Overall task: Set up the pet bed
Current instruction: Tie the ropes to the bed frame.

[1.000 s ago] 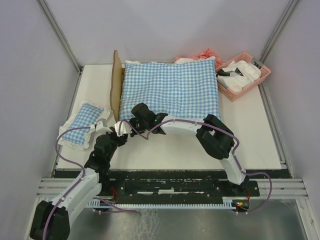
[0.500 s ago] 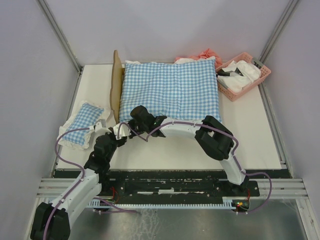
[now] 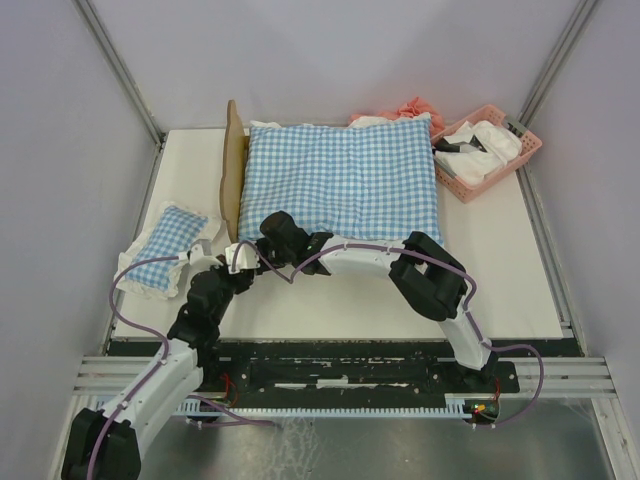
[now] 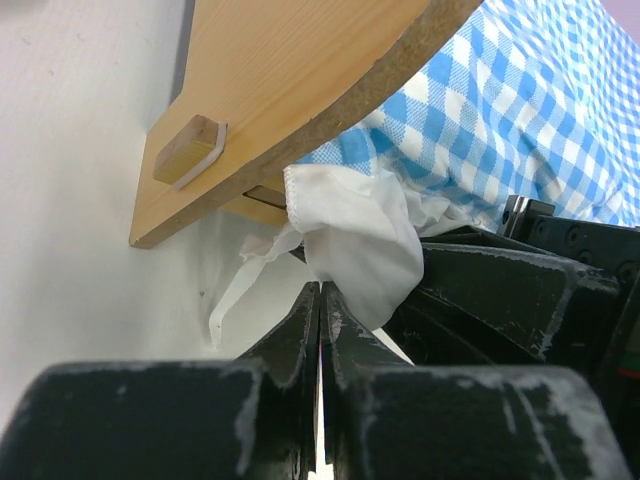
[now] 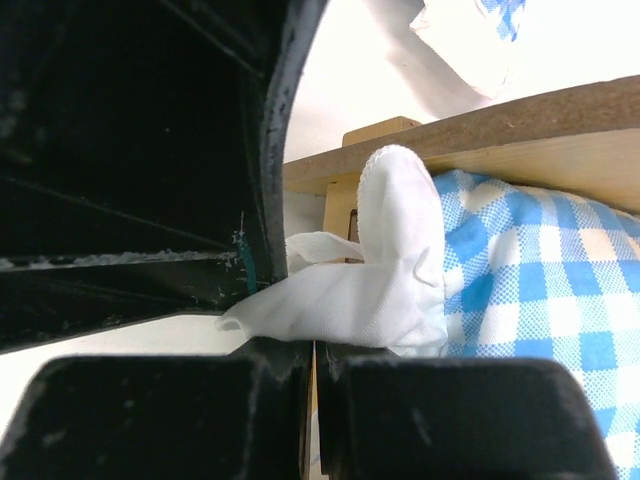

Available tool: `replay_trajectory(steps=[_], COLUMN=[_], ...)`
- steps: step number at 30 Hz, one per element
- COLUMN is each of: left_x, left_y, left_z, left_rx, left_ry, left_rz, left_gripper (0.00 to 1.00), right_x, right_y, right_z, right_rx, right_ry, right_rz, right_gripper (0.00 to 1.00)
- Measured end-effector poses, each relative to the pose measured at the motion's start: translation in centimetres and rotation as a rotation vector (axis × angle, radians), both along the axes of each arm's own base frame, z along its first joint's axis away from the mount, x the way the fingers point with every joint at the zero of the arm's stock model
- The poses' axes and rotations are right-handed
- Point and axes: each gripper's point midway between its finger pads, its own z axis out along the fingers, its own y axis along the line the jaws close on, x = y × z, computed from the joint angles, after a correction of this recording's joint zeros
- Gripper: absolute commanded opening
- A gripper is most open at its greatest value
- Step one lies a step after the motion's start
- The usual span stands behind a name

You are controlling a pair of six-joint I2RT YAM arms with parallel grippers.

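1. Since a second ago the right claw (image 3: 262, 243) has eased a little nearer and to the left. The left claw (image 3: 247, 252), the bed and the cushion lie as they did.
2. The pet bed (image 3: 235, 170) sits on the far middle of the table (image 3: 400, 300). Only its wooden headboard (image 4: 300, 60) shows, standing on edge along the left side. The rest is covered by the blue-and-white checked cushion (image 3: 345, 180).
3. Both claws meet at the bed's near-left corner, just near of the headboard's lower end and close beside each other.
4. In its own wrist view the right claw (image 5: 310, 345) has its fingers pressed together. The cushion's white frill (image 5: 390, 260) bunches up straight out of the seam between them, so it is clamped on the frill.
5. The left claw (image 4: 320, 290) also has its fingers together. The white frill (image 4: 355, 240) hangs against its tips under the headboard's edge, but whether any cloth is pinched there cannot be told.
6. A small checked pillow (image 3: 165, 245) lies at the table's left edge. A pink basket (image 3: 490, 150) stands at the far right corner.
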Motion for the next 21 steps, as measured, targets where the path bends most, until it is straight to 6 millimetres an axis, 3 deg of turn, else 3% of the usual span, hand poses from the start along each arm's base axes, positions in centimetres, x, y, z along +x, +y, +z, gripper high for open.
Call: replay_trajectory(steps=[5, 12, 15, 21], left_x=[0.0, -0.3, -0.4, 0.0], left_y=[0.3, 2.7, 3.9, 3.9], left_z=[0.0, -1.3, -1.3, 0.0], left_rx=[0.001, 0.036, 0.057, 0.035], left_ry=[0.001, 0.050, 0.049, -0.011], left_rz=[0.017, 0.142, 0.200, 0.209], left_gripper=[0.03, 0.23, 0.24, 0.24], right_x=[0.0, 0.0, 0.0, 0.0], right_y=[0.0, 0.1, 0.1, 0.1], right_z=[0.0, 0.1, 0.1, -0.1], right_rx=[0.009, 0.014, 0.014, 0.010], right_ry=[0.012, 0.018, 0.020, 0.024], right_rz=[-0.011, -0.017, -0.017, -0.016], right_gripper=[0.02, 0.02, 0.02, 0.02])
